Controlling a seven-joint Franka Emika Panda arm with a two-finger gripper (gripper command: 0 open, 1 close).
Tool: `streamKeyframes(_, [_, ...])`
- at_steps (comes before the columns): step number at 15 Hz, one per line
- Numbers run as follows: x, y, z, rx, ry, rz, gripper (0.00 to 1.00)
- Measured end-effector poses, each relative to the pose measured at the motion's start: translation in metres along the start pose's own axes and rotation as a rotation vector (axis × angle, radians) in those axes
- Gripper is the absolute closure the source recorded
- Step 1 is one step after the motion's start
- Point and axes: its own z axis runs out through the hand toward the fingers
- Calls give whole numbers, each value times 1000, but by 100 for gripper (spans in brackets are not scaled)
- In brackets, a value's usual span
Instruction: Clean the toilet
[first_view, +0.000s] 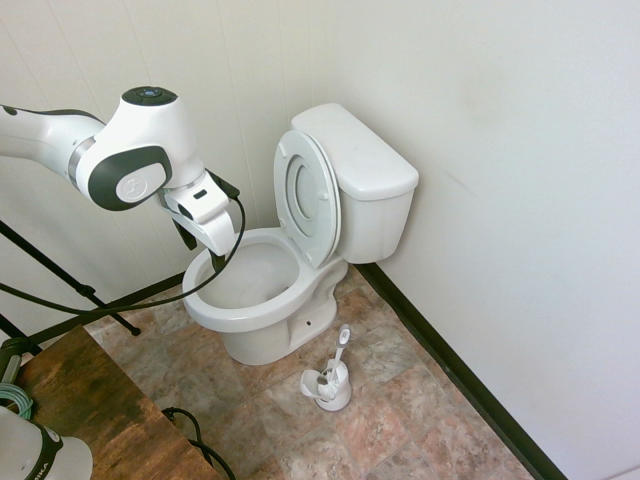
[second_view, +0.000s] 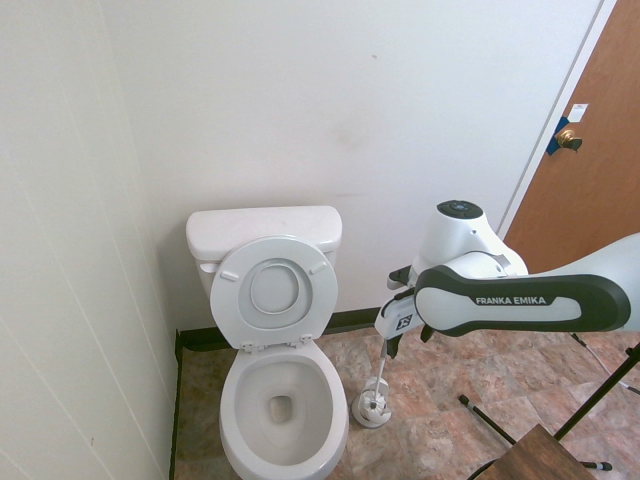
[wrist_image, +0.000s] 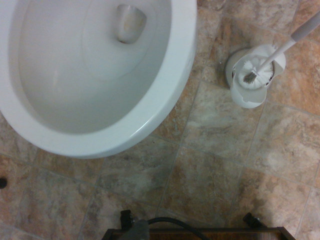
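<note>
Gripper (first_view: 205, 245) hangs at left centre of the first exterior view, pointing down over the floor beside the toilet — fingers spread wide, holding nothing. Toilet fills the frame's middle against the white wall (first_view: 500, 120), seat and cover raised against the tank. Toilet brush (first_view: 337, 355) leans in its white holder (first_view: 328, 388) on the tiled floor (first_view: 400, 420) just beside the bowl — lower centre.

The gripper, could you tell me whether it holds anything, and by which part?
Nothing is held: the gripper hangs empty beside the toilet.
</note>
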Motion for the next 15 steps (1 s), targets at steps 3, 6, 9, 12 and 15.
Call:
streamKeyframes(3, [2,-1,1,-3,1,5,0])
streamKeyframes(6, [28,-7,4,-8,-3,61,0])
streamKeyframes(9, [80,-14,20,-19,-18,173,0])
streamKeyframes(12, [125,-27,50,-33,-30,288,0])
streamKeyframes(15, [166,-35,91,-51,-40,398,0])
